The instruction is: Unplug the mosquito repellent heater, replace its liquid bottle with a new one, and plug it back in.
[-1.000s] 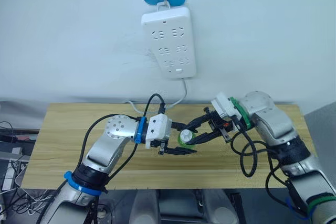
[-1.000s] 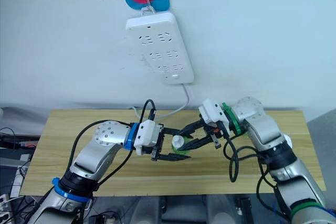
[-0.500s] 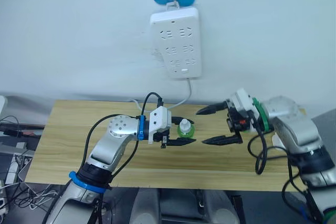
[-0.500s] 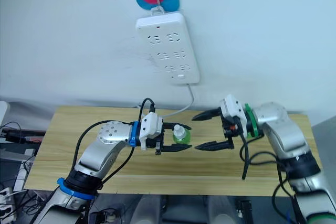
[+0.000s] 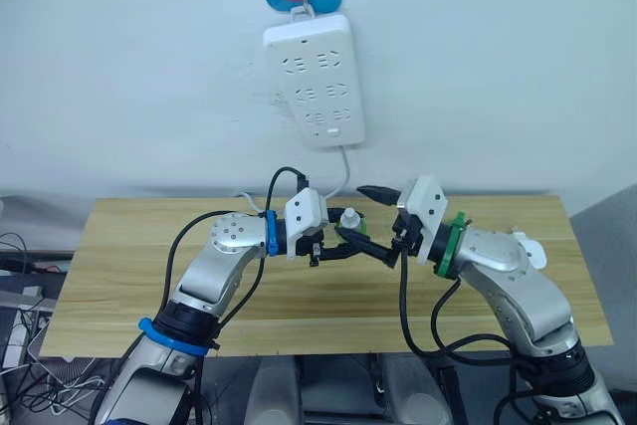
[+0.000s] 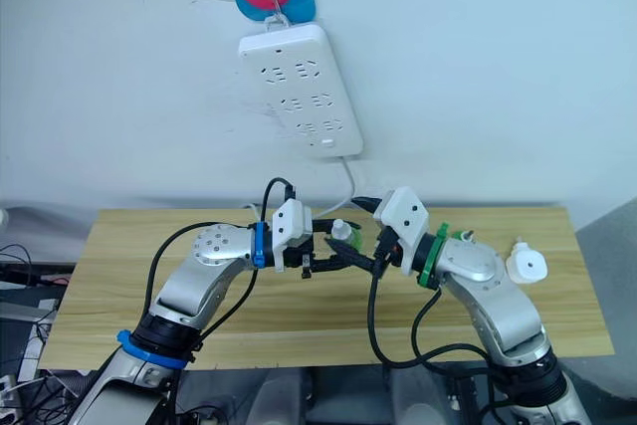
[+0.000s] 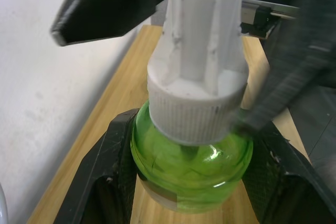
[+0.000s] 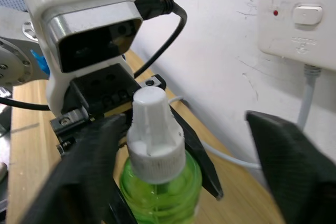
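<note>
Your left gripper [image 5: 343,241] was clamped on the green liquid bottle [image 7: 191,156], holding it upright above the wooden table [image 5: 119,256]. Your right gripper [image 5: 373,226] had its fingers spread wide around the bottle's white cap [image 8: 152,129], not pinching it. The mosquito repellent heater [image 6: 526,267] sat near the table's right edge, well apart, and the power strip [image 5: 314,82] hung on the wall.

No legible text or labels

Even, bright indoor light falls from above, with soft shadows on the wall [image 5: 149,67] and little glare. The head views are sharp. In the wrist views the near claw fingers [image 8: 84,177] blur, and a small highlight sits on the green bottle [image 7: 191,169].
</note>
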Robot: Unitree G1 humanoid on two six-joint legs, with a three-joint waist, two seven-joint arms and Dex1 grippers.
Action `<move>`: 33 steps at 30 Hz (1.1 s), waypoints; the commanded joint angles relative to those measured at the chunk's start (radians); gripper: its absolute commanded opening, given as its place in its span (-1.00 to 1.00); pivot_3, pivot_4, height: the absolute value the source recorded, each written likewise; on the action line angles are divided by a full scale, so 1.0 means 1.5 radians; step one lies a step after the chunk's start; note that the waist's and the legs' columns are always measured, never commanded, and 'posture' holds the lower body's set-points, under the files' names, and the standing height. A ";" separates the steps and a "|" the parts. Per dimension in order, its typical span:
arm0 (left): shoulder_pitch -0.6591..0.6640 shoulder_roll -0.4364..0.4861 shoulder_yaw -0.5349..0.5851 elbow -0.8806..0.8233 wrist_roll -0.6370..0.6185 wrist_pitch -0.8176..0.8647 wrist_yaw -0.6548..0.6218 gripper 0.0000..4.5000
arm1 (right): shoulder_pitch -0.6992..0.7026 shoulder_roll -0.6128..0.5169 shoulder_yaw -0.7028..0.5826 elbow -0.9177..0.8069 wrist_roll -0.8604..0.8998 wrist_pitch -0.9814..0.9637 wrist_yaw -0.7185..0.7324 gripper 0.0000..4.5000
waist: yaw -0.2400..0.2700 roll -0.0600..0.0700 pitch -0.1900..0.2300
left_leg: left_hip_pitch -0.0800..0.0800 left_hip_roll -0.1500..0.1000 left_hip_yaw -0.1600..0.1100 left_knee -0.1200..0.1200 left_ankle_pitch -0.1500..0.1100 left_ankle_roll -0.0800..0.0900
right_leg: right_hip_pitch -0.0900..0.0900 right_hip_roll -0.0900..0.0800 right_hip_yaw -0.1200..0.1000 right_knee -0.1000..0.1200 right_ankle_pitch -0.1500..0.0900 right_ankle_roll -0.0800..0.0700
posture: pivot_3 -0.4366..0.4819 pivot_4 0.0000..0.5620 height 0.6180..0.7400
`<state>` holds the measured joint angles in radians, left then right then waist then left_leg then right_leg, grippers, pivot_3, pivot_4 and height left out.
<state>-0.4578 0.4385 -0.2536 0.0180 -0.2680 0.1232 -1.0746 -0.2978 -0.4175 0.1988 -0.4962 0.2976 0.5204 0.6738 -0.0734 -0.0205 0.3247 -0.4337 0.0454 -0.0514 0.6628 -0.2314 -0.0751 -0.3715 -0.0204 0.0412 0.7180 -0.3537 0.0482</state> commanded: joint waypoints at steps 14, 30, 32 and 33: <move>-0.007 -0.007 0.011 -0.020 -0.007 -0.009 -0.004 0.01 | 0.057 0.021 0.004 -0.028 0.008 -0.035 -0.027 0.25 | -0.005 0.000 -0.002 | 0.000 0.000 0.000 0.000 0.000 0.000 | 0.000 0.000 0.000 0.000 0.000 0.000 | -0.25 -0.11 1.00; -0.008 -0.009 0.008 -0.025 -0.006 -0.010 -0.008 0.01 | 0.065 0.057 0.007 -0.036 0.021 -0.029 -0.052 0.25 | -0.005 0.000 -0.010 | 0.000 0.000 0.000 0.000 0.000 0.000 | 0.000 0.000 0.000 0.000 0.000 0.000 | -0.25 -0.17 1.00; -0.009 -0.010 0.007 -0.025 -0.006 -0.010 -0.007 0.01 | 0.071 0.052 0.012 -0.037 0.013 -0.031 -0.054 0.16 | -0.005 0.000 -0.011 | 0.000 0.000 0.000 0.000 0.000 0.000 | 0.000 0.000 0.000 0.000 0.000 0.000 | -0.25 -0.18 1.00; -0.009 -0.011 0.007 -0.025 -0.006 -0.010 -0.007 0.01 | 0.073 0.050 0.013 -0.036 0.010 -0.031 -0.054 0.08 | -0.005 0.000 -0.011 | 0.000 0.000 0.000 0.000 0.000 0.000 | 0.000 0.000 0.000 0.000 0.000 0.000 | -0.25 -0.18 1.00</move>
<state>-0.4719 0.4284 -0.2491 0.0217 -0.2675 0.1227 -1.0814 -0.1979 -0.3390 0.2189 -0.5130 0.3118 0.4909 0.5949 -0.0816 -0.0212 0.3076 -0.4337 0.0456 -0.0510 0.6623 -0.2314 -0.0751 -0.3715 -0.0203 0.0417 0.7178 -0.3537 0.0482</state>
